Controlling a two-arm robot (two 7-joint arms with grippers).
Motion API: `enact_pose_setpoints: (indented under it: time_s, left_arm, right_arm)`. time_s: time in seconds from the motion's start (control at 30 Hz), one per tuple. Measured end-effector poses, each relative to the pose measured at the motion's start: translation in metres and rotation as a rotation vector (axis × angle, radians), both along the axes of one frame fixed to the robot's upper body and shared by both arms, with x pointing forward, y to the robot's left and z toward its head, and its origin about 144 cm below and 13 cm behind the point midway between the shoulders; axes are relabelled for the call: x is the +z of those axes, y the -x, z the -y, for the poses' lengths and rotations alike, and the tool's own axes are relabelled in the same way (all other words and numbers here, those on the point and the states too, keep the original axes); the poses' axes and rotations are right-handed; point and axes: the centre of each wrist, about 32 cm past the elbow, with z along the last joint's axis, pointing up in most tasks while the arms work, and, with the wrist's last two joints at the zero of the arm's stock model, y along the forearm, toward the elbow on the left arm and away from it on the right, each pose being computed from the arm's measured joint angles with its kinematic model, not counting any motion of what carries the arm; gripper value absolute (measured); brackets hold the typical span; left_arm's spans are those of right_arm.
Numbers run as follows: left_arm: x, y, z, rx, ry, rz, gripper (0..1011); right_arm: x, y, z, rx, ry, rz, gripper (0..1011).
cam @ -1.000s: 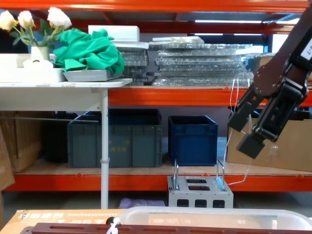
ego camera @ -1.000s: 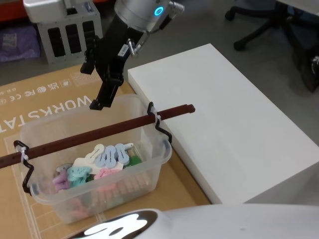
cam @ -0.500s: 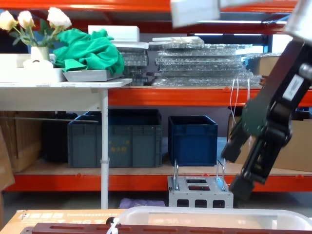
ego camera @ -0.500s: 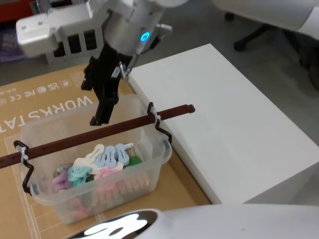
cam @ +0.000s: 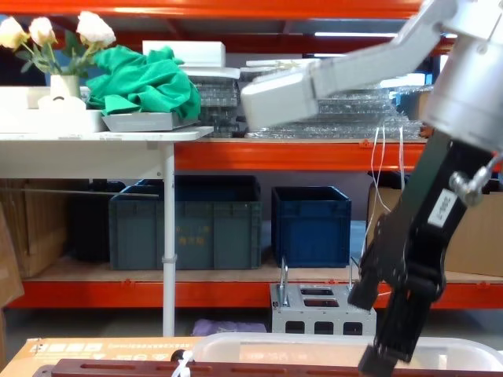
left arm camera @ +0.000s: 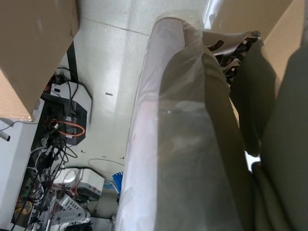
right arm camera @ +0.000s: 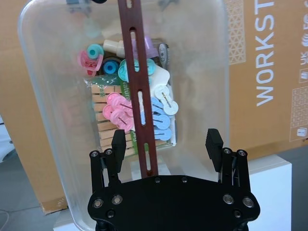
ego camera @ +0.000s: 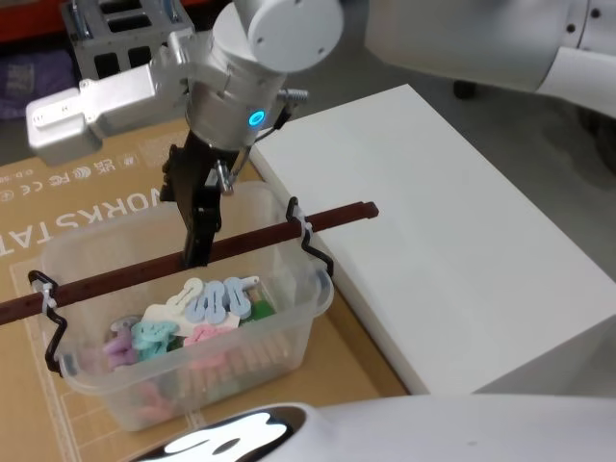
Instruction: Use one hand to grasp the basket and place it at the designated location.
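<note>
- While the right gripper [right arm camera: 166, 139] hung with fingers spread wide, holding nothing, the handle [right arm camera: 138, 96] ran between them.
- The basket [ego camera: 322, 296] sat on cardboard [ego camera: 87, 188], rim beside a white table [ego camera: 433, 231].
- Orange shelving [cam: 267, 155] stood behind.

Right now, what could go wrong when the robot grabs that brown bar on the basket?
The bar handle sits close to one finger of the open right gripper, not centred, so closing may shove it sideways. Only black wire hooks and thin white ties fasten it to the basket, so a lift might tilt it and spill the clips.
</note>
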Motion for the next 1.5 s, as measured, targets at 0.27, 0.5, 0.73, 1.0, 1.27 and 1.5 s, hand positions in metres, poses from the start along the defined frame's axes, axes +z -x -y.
enact_pose_setpoints:
  time_s: [0.27, 0.5, 0.73, 1.0, 1.27, 1.5]
  left_arm:
    - [0.000, 0.000, 0.000, 0.000, 0.000, 0.000, 0]
    - [0.000, 0.000, 0.000, 0.000, 0.000, 0.000, 0]
    - [0.000, 0.000, 0.000, 0.000, 0.000, 0.000, 0]
    - [0.000, 0.000, 0.000, 0.000, 0.000, 0.000, 0]
    - [0.000, 0.000, 0.000, 0.000, 0.000, 0.000, 0]
    - [0.000, 0.000, 0.000, 0.000, 0.000, 0.000, 0]
  right_arm:
    - [-0.016, 0.003, -0.011, 0.000, 0.033, -0.009, 1000]
    - [-0.025, 0.004, -0.019, 0.001, 0.056, -0.015, 1001]
    - [-0.032, 0.004, -0.023, 0.000, 0.078, -0.013, 1000]
    - [-0.041, 0.003, -0.029, -0.002, 0.101, -0.011, 1000]
    - [-0.045, 0.002, -0.031, -0.007, 0.114, -0.007, 1000]
    - [-0.050, 0.000, -0.033, -0.021, 0.122, -0.007, 934]
